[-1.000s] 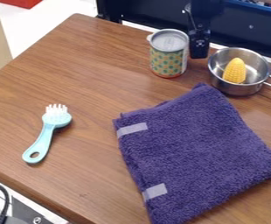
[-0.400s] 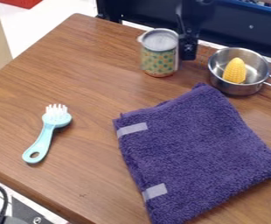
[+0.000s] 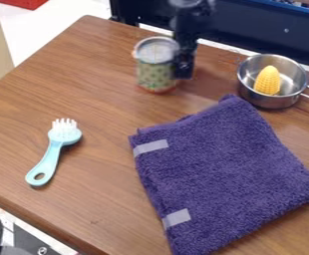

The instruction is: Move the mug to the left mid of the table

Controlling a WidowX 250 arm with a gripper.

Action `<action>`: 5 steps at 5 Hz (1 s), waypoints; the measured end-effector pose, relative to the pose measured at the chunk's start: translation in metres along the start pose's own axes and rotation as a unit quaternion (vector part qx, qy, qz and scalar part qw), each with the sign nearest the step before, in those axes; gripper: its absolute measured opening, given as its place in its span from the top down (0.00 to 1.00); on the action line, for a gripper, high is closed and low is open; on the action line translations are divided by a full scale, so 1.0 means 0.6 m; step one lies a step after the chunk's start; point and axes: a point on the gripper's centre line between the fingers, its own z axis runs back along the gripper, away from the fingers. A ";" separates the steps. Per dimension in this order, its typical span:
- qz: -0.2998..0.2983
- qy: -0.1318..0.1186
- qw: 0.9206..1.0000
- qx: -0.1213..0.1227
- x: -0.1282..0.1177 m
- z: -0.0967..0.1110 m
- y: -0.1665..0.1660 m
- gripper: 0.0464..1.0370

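Note:
At the table's far side, the black gripper (image 3: 184, 67) hangs down directly against the right side of the mug (image 3: 155, 74). This mug is upright, a cylinder with a pale dotted pattern and a silvery-grey top. Whether its base rests on the wood or hangs slightly above cannot be made out. Part of its right side is hidden behind the gripper.
Right of the gripper, a metal pot (image 3: 271, 102) holds a yellow corn cob (image 3: 267, 80). A folded purple towel (image 3: 227, 169) covers the near right of the wooden table (image 3: 97, 79). A light-blue brush (image 3: 49, 158) lies at the left.
Gripper and mug have travelled left together along the far side, and slightly nearer since the last earlier frame. Pot, corn, towel and brush have kept their places.

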 end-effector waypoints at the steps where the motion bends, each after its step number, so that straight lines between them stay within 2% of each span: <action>1: 0.004 -0.001 1.000 0.010 -0.039 0.017 -0.011 0.04; 2: 0.005 0.005 1.000 0.006 -0.077 0.006 -0.023 0.04; 3: 0.003 0.011 1.000 0.018 -0.118 0.012 -0.033 0.04; 4: 0.004 0.018 1.000 0.015 -0.154 0.002 -0.046 0.04; 5: -0.002 0.011 1.000 0.005 -0.163 0.015 -0.053 0.04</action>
